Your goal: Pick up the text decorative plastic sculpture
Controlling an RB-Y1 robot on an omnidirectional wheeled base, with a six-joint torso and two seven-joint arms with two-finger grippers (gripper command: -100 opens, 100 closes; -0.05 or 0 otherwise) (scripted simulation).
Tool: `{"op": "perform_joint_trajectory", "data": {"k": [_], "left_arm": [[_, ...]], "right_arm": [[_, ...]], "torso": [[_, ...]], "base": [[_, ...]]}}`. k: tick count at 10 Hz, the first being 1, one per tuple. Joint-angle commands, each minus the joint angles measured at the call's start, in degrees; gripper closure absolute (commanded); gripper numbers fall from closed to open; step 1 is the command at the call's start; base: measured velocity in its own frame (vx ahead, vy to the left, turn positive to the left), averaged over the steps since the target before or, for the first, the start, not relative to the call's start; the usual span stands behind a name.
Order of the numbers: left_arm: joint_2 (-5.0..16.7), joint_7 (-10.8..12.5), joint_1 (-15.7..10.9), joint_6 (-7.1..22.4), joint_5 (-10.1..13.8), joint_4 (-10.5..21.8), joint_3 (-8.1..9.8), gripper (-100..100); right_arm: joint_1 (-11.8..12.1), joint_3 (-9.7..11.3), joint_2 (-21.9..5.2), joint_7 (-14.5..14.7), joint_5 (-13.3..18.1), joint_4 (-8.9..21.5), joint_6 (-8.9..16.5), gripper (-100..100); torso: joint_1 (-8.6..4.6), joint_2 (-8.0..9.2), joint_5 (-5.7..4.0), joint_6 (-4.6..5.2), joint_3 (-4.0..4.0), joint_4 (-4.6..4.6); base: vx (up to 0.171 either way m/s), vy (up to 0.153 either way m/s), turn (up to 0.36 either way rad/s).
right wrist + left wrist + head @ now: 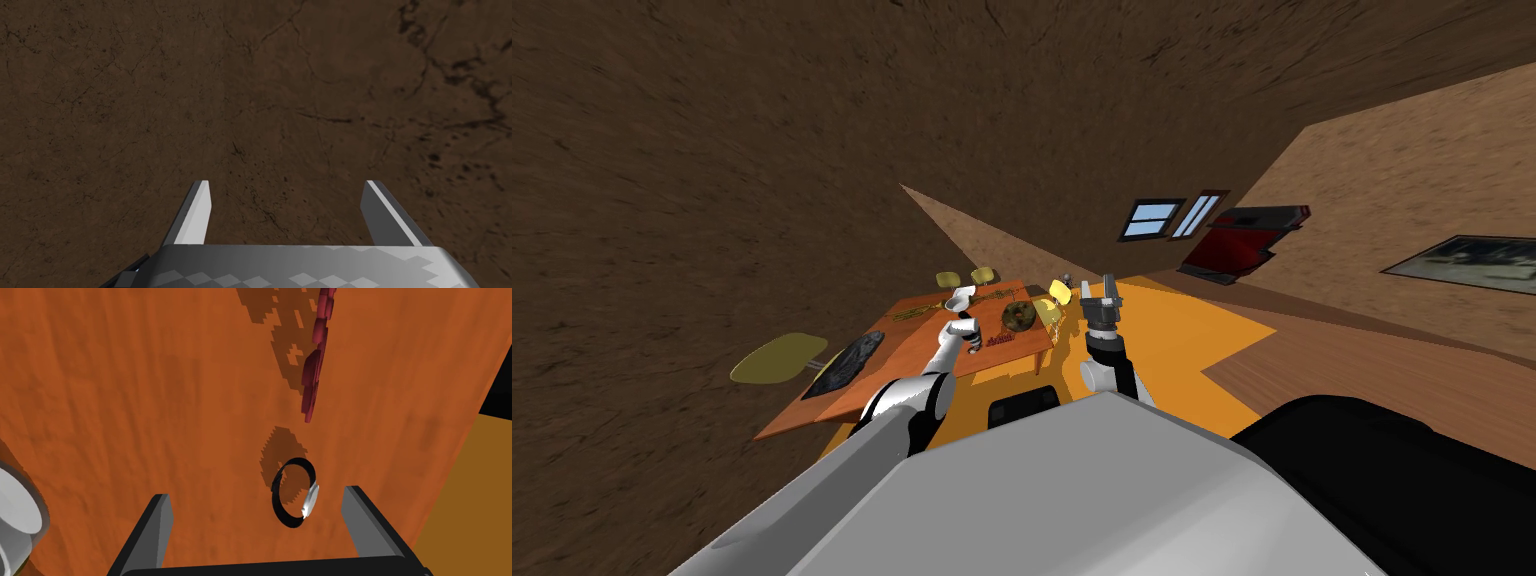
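Text sculpture (313, 370) on orange table (150, 388), brown walls (712, 150), left gripper (256, 494) spread, right gripper (287, 184) spread

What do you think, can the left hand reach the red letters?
Probably yes: the open left gripper hangs over the table, with the red letters ahead; only a black ring sits between.

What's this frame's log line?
left fingers open over orange table | dark red text sculpture ahead, ungrasped | black ring nearer | right fingers open
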Motion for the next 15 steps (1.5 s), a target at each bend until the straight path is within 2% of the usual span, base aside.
{"op": "perform_joint_trajectory", "data": {"k": [1,2,4,6,7,8,10,15], "left_arm": [[-0.30,0.02,-2.45,2.08,0.46,2.86,0.02,-100],[-0.30,0.02,-2.45,2.08,0.46,3.60,0.02,-100],[-0.87,-0.11,-6.40,5.47,1.37,8.24,0.05,-100],[-0.87,-0.11,-6.40,6.10,1.37,8.87,0.05,-100],[-1.17,-0.17,-8.13,7.84,1.79,11.00,0.07,-100],[-1.17,-0.17,-8.13,7.84,1.79,11.19,0.07,-100],[-1.72,-0.30,-11.04,10.71,2.55,15.08,0.08,-100],[-2.18,-0.40,-13.13,12.74,3.13,17.84,0.09,-100]], "right_arm": [[0.00,0.00,0.00,0.00,0.00,0.00,0.00,0],[0.00,0.00,0.00,0.00,0.00,0.00,0.00,0],[0.00,0.00,0.00,0.00,0.00,0.00,0.00,0],[0.00,0.00,0.00,0.00,0.00,0.00,0.00,0],[0.00,0.00,0.00,0.00,0.00,0.00,0.00,0],[0.00,0.00,0.00,0.00,0.00,0.00,0.00,0],[0.00,0.00,0.00,0.00,0.00,0.00,0.00,0],[0.00,0.00,0.00,0.00,0.00,0.00,0.00,0]], "torso": [[0.00,0.00,0.00,0.00,0.00,0.00],[-0.02,-0.02,-0.01,0.02,0.00,0.00],[-0.03,-0.04,-0.01,0.01,-0.02,0.00],[-0.02,-0.06,0.00,-0.01,-0.04,-0.02],[-0.01,-0.02,0.00,0.00,-0.01,-0.01],[-0.02,-0.04,-0.01,0.01,-0.02,-0.01],[-0.04,-0.05,-0.01,0.00,-0.02,-0.01],[-0.02,-0.06,0.00,0.00,-0.04,-0.02]], "base": [[0.013,-0.001,-0.021],[0.014,-0.002,-0.018],[0.027,-0.004,-0.032],[0.019,-0.001,-0.005],[0.019,0.000,-0.018],[0.020,-0.003,-0.023],[0.032,-0.010,-0.028],[0.030,-0.004,-0.014]]}}
